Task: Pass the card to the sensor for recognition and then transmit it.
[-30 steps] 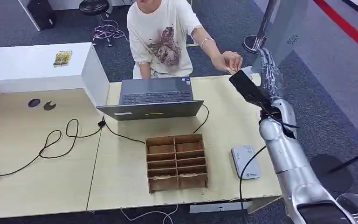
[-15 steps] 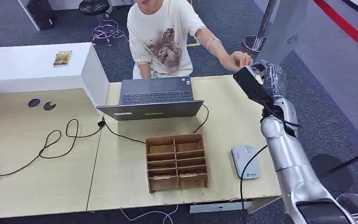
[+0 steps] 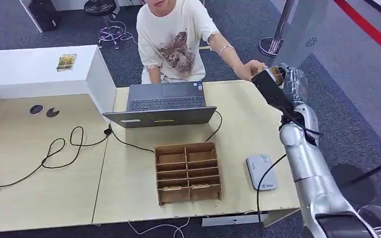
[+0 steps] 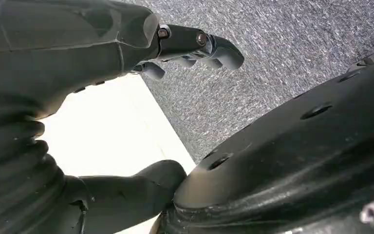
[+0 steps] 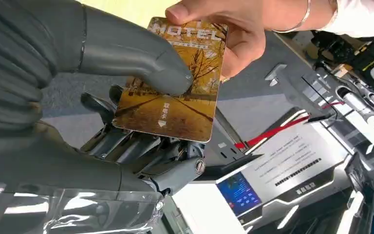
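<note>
Reaching up from the near right corner, the silver right arm stretches past the white sensor (image 3: pixel 261 172) on the table (image 3: pixel 39 193) to the far edge. There the right hand (image 3: pixel 288 83) holds the card (image 5: pixel 173 80), with the thumb (image 5: pixel 141 58) pressing on its face and the fingers (image 5: pixel 141 146) curled behind it. A person's hand (image 5: pixel 224 24) pinches the card's far end. "HOTEL" is printed on the card above a yellow autumn picture. Beside the robot, the left hand (image 4: pixel 68 63) hangs with its fingers loosely apart, holding nothing.
</note>
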Robot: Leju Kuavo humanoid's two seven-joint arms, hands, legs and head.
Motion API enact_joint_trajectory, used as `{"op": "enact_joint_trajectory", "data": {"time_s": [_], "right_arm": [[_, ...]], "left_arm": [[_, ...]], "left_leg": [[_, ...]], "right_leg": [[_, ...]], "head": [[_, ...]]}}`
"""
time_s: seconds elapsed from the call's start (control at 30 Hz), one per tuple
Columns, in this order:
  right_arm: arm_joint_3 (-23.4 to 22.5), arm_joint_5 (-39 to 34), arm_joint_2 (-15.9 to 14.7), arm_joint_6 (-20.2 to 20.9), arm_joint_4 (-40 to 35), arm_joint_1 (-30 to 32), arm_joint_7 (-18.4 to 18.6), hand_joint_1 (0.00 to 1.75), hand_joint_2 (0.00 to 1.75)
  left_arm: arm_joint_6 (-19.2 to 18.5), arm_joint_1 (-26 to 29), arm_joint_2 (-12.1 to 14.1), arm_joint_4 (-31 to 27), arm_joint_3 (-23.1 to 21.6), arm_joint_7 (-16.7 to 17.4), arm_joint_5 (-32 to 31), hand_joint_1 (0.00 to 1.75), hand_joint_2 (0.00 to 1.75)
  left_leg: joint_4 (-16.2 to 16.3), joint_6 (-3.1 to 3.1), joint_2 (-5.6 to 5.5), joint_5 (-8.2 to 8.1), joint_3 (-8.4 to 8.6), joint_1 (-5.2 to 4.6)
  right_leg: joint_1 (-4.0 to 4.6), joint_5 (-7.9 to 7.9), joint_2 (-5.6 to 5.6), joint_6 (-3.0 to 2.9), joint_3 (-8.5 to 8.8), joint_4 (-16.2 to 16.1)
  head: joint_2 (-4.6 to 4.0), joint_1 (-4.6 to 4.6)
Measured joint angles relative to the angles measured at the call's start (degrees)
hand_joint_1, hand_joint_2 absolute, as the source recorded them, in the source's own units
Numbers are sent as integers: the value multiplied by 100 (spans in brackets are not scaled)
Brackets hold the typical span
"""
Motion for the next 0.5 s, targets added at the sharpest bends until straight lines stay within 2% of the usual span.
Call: {"op": "enact_joint_trajectory", "data": {"time_s": [0.3, 0.5], "right_arm": [[-157, -214, 26, 13, -188, 123, -234, 175, 175], [-380, -912, -46, 413, -337, 301, -630, 175, 175]], "left_arm": [[13, 4, 0, 0, 0, 0, 59, 0, 175], [17, 13, 0, 0, 0, 0, 114, 0, 175]], "left_leg": [[0, 0, 0, 0, 0, 0], [1, 0, 1, 0, -1, 0]], "right_leg": [[0, 0, 1, 0, -3, -1], [-1, 0, 2, 0, -4, -1]], "head": [[2, 0], [0, 0]]}}
